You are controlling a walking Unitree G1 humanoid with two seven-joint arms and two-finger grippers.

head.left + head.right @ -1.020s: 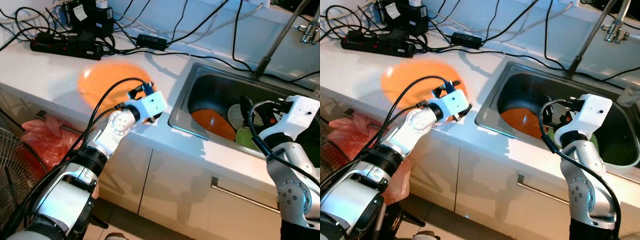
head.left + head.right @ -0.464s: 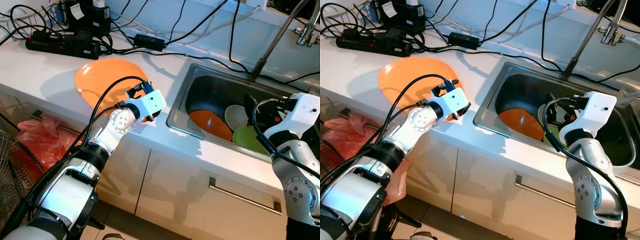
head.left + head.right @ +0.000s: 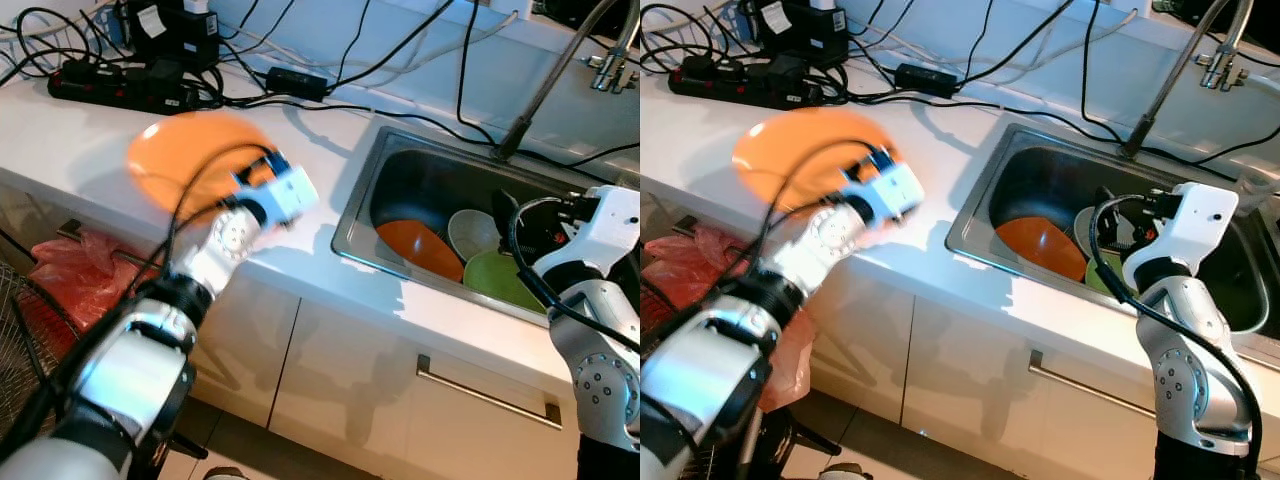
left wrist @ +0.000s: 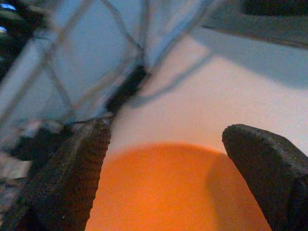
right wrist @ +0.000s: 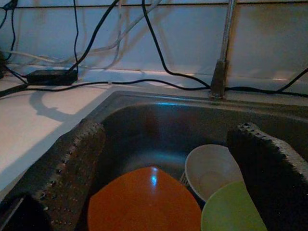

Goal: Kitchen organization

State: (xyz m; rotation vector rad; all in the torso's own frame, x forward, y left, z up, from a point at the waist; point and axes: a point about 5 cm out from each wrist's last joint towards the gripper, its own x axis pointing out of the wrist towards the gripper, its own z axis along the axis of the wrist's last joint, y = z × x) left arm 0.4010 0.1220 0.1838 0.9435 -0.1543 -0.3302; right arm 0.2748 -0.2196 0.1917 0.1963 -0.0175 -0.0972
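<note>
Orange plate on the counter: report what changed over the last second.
The left pincer, fingers open over the orange plate, slid it leftward along the counter, away from the sink. The right pincer stayed open over the sink dishes.

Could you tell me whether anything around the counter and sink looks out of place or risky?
Yes: a power strip and a tangle of black cables lie on the white counter right beside the sink, with cables running along its back edge near the tap. Electrics this close to water look hazardous.
</note>
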